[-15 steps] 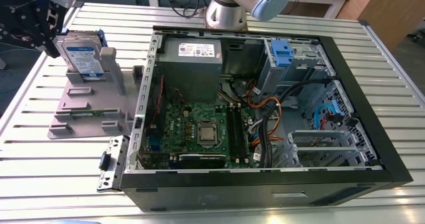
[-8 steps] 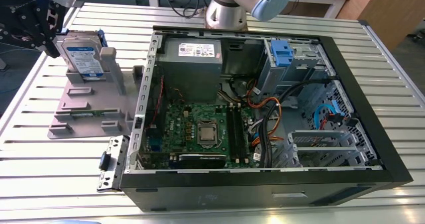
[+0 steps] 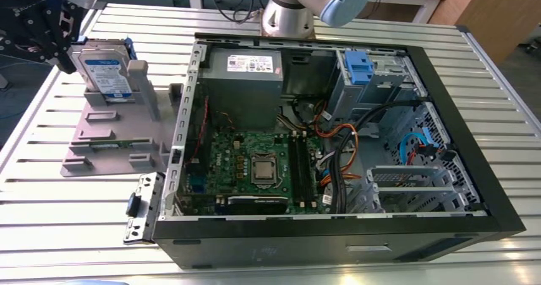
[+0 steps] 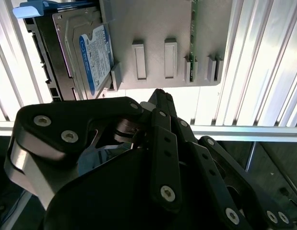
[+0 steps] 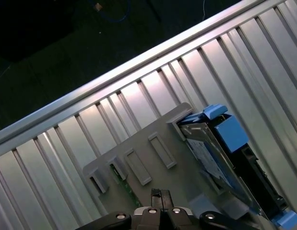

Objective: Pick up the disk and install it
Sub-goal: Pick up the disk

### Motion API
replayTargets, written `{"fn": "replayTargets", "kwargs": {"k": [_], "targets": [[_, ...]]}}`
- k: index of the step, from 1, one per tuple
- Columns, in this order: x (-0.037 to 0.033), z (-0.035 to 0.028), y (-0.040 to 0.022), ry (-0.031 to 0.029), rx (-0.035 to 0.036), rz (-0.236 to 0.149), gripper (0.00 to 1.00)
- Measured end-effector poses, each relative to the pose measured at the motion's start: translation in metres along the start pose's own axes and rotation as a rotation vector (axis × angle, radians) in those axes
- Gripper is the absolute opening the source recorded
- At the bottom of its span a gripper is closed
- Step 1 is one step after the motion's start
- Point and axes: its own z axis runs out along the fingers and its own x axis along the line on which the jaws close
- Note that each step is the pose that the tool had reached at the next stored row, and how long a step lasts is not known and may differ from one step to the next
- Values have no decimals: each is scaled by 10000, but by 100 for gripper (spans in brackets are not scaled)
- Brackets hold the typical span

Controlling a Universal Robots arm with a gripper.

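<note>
Hovering near the disk (image 3: 108, 75), gripper (image 5: 160, 193) empty
Jaws together; disk stands upright in the grey holder (image 3: 114, 142) on the table (image 3: 59, 234)

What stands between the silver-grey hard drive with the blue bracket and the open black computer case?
In the exterior view, a grey upright post of the grey plastic holder stands between the hard drive and the computer case.

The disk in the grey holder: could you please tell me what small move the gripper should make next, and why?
Probably a short sideways shift to line the gripper up with the disk. The disk stands on edge in the grey holder, not yet grasped, and in the second wrist view the gripper's tip sits beside it, over the holder's flat part.
</note>
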Motion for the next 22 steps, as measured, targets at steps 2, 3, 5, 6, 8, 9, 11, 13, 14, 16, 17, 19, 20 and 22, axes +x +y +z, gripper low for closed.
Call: {"fn": "replayTargets", "kwargs": {"k": [2,3,5,6,8,9,11,13,14,16,17,19,20,22], "targets": [[0,0,0,2,-1,-43,11],[0,0,0,3,-2,-64,11],[0,0,0,5,-3,-106,11],[0,0,0,5,-3,-127,11],[0,0,0,8,-4,-168,11],[0,0,0,9,-5,-189,11],[0,0,0,11,-6,-234,11],[0,0,0,12,-7,-277,11],[0,0,0,13,-8,-300,11],[0,0,0,15,-9,-347,11],[0,0,0,17,-9,-370,11],[0,0,0,18,-10,-414,11],[0,0,0,20,-11,-437,11],[0,0,0,21,-12,-479,11]]}}
